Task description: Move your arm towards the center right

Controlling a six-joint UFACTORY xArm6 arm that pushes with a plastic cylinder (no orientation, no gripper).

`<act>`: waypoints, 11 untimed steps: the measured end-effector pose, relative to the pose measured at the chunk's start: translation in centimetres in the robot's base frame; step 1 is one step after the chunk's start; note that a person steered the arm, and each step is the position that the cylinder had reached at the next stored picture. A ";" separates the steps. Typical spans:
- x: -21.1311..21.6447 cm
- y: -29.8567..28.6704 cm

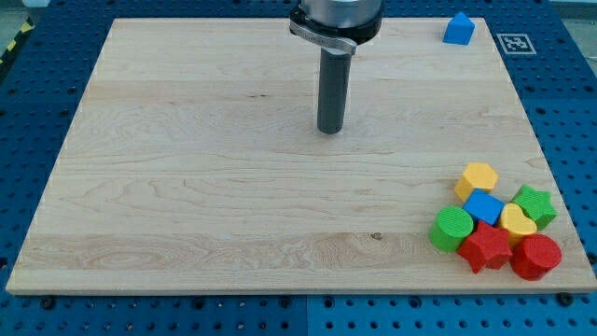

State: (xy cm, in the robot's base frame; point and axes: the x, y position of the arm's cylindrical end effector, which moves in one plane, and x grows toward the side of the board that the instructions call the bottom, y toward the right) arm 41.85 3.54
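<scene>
My tip rests on the wooden board a little above its middle, far from every block. A cluster of blocks lies at the view's bottom right: a yellow hexagon, a blue cube, a green star, a yellow heart, a green cylinder, a red star and a red cylinder. A lone blue block sits at the top right corner. The tip is up and to the left of the cluster, touching none of them.
The board lies on a blue perforated table. A black-and-white marker tag sits beyond the board's top right corner. The arm's grey mount hangs over the board's top edge.
</scene>
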 end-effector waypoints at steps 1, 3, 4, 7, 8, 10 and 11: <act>0.0 0.0; -0.4 0.0; -0.8 0.0; -2.1 0.0; -2.1 0.0; -3.0 2.5; -3.0 6.8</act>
